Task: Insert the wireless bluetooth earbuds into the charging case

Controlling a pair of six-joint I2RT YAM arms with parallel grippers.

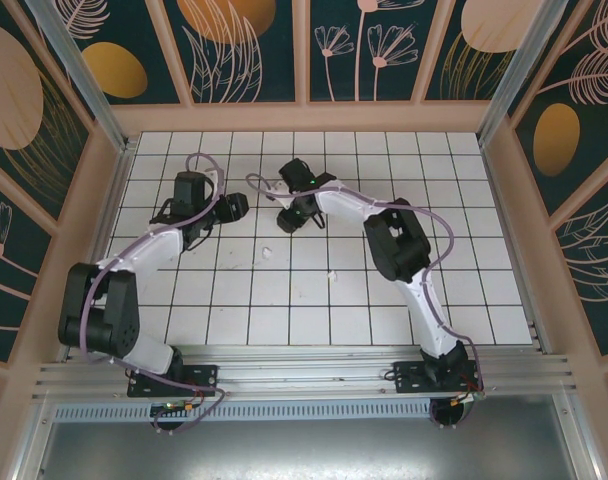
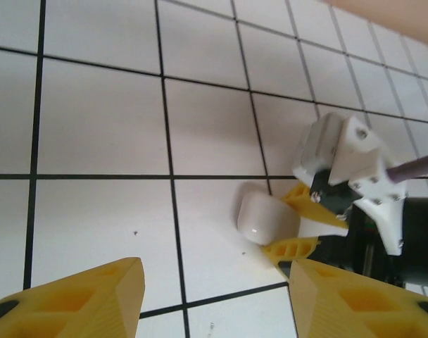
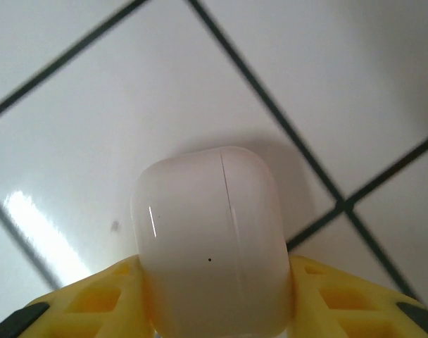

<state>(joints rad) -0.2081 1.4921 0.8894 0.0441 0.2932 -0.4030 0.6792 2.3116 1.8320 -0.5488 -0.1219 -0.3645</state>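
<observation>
Your right gripper [image 3: 217, 278] pinches the closed white charging case [image 3: 212, 239] between its jaws; high above the tiles, off to the left of the case, your left gripper's [image 2: 214, 271] jaws stand spread, empty.

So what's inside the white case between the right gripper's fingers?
Nothing inside shows: the case is shut, with only a thin lid seam visible. The right gripper holds it by both sides. Two small white pieces lie loose on the tiles.

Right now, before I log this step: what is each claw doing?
Left claw: open, holding nothing.
Right claw: closed on the white charging case.
</observation>
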